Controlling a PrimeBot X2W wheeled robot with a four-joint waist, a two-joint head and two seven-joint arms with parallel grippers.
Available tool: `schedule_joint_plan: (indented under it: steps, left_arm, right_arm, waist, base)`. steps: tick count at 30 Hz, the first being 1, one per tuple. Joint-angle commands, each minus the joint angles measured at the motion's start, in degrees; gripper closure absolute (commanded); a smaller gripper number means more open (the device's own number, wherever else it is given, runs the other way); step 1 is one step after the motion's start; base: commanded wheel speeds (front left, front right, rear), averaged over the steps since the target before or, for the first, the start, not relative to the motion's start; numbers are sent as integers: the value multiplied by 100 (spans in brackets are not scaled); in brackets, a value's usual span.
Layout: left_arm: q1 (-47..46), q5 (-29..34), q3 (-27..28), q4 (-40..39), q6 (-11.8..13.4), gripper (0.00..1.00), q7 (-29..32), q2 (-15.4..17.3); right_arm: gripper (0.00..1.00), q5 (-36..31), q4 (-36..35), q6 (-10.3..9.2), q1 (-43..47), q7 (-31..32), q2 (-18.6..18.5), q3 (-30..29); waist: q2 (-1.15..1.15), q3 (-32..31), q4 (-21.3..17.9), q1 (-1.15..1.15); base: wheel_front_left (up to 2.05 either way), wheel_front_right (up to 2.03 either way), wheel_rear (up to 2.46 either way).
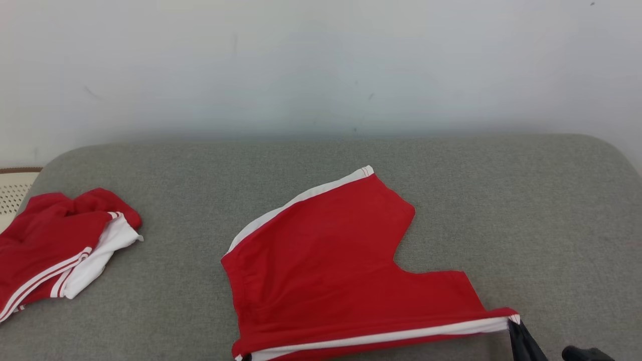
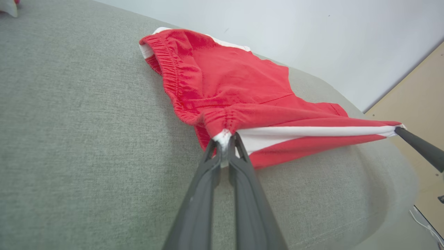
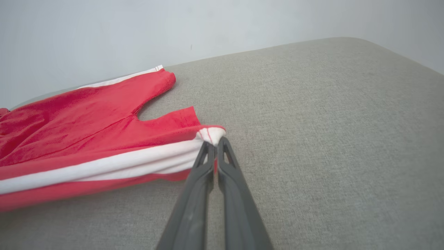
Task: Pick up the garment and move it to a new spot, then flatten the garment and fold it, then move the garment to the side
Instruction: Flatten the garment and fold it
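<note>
Grey fabric-covered bench (image 1: 501,200) against pale wall (image 1: 321,65). At centre, red shorts (image 1: 321,260) with white side stripes, spread out, near edge pulled taut. Jaws of left gripper (image 2: 224,139) pinching waistband corner; jaws of right gripper (image 3: 215,140) pinching leg-hem corner. At far left, second red-and-white garment (image 1: 55,245), crumpled.

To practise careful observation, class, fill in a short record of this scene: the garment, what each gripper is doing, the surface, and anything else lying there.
garment: red shorts with white side stripes, spread out, near edge stretched between the two grippers
left hold: left gripper shut on the waistband corner
right hold: right gripper shut on the leg hem corner
surface: grey padded surface
other item: second red garment, crumpled, at the left, apart from the shorts
</note>
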Motion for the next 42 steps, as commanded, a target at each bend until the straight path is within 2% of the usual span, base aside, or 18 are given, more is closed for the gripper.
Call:
schedule_joint_plan:
  steps: [1,12,17,30,38,42]
  left_arm:
    - [-93,-15,62,-77,61,100,-39,130]
    - [-700,-39,-262,-361,35,100,-36,106]
    - [-1425,-126,-460,-397,35,100,-32,129]
    - [-3022,-270,-396,-14,35,100,-32,-171]
    - [-3464,-316,-206,162,35,100,-32,-332]
    - [-3612,-321,-257,227,35,100,-32,-376]
  right_arm:
    - [100,-32,-18,-84,-161,-31,-46,-70]
    - [100,-190,476,-53,-1398,-18,19,331]
    - [100,-246,801,-52,-2300,-19,-64,364]
    - [100,-585,1984,-52,-4630,-18,-449,634]
    - [100,-669,2641,-52,-5475,-18,-563,958]
    - [100,-692,2873,-52,-5775,-19,-595,911]
  waist:
    - [0,54,63,0]
    - [0,373,420,0]
    - [0,929,708,0]
    - [0,2229,1252,0]
    - [0,2673,1465,0]
    - [0,2842,1516,0]
  base:
    - [0,0,0]
    - [0,0,0]
    - [0,0,0]
    - [0,0,0]
    - [0,0,0]
    - [0,0,0]
